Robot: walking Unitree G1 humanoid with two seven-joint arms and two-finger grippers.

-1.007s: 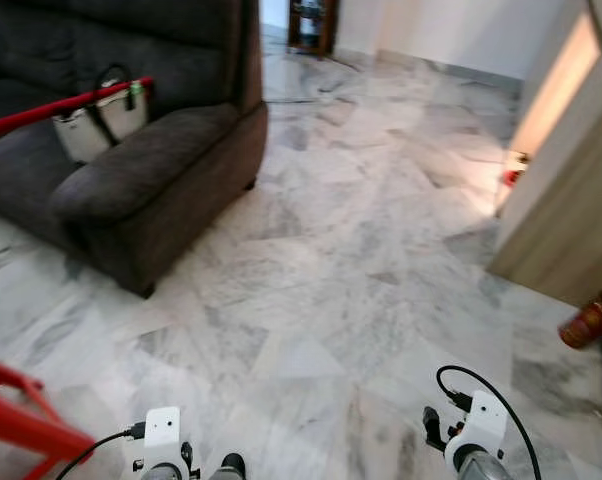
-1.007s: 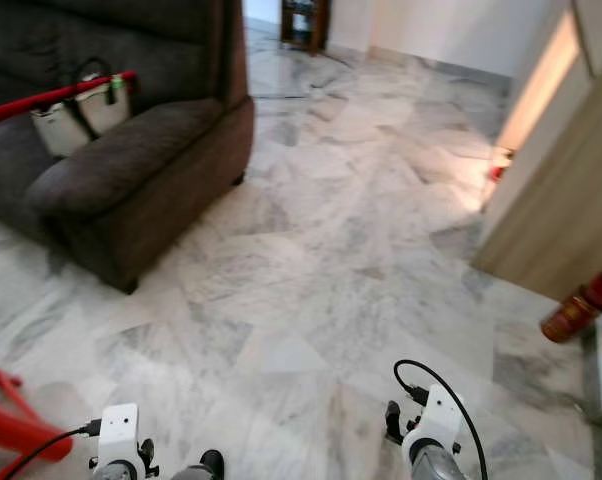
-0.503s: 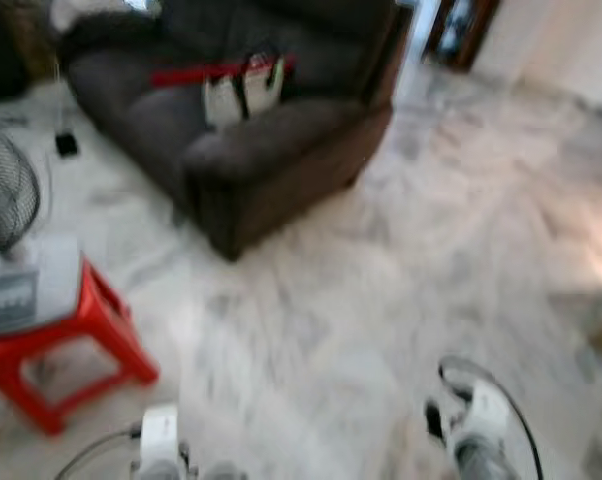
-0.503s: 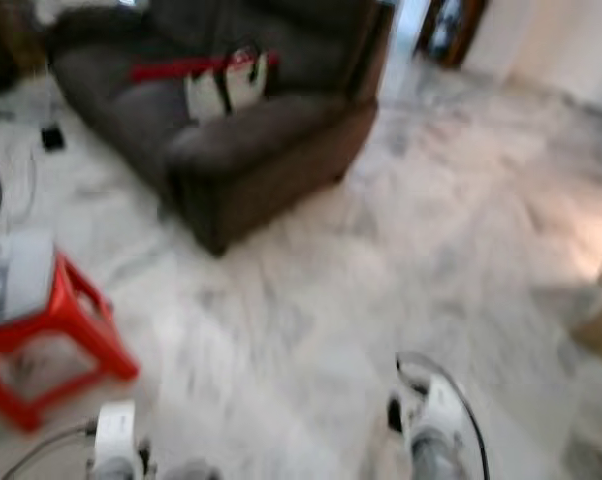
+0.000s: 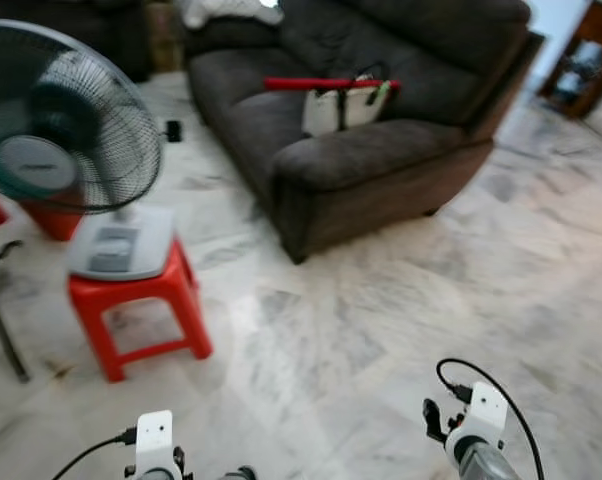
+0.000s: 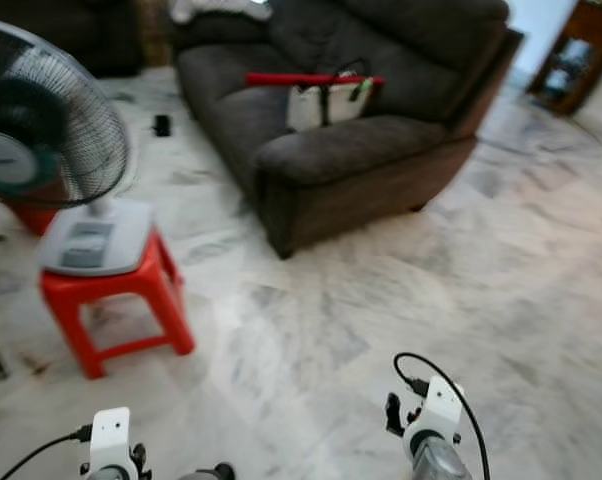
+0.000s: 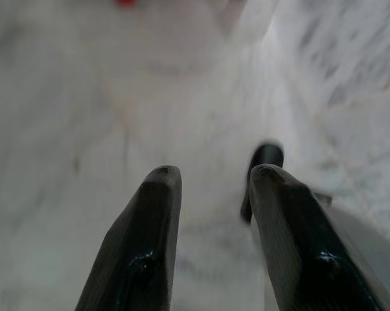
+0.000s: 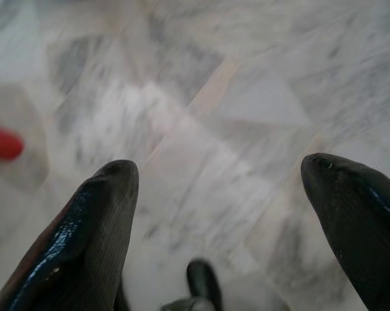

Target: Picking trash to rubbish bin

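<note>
1. A living room with a marble floor point(image 5: 381, 320) spreads out before the robot. A red bin shows partly behind the fan at the left, but no trash is visible anywhere in the room, so the task reads as being at the searching stage.

2. A dark grey sofa point(image 5: 381, 150) stands across the far side of the room. A white handbag point(image 5: 343, 108) sits on its seat against the armrest. A long red stick point(image 5: 326, 84) lies level across the top of the bag.

3. A standing fan point(image 5: 66, 120) rests its grey base on a red plastic stool point(image 5: 136, 300) at the left side of the floor, probably raised there so its air reaches sitting height. A small dark object point(image 5: 173, 130) lies on the floor near the far end of the sofa, too blurred to identify.

4. A wooden cabinet point(image 5: 586, 60) shows in the far right corner of the room.

5. The left gripper point(image 7: 211, 178) hangs low over bare marble. Its two black fingers point(image 7: 149, 240) are a little apart, with nothing between them.

6. The right gripper point(image 8: 221, 181) also points at bare floor, its fingers point(image 8: 85, 233) spread wide and holding nothing. Both arms appear carried idle while the robot looks around, their white wrist units at the near edge of the head views.

7. Judging from these views, the next step is to find a piece of trash before either gripper has work to do.
</note>
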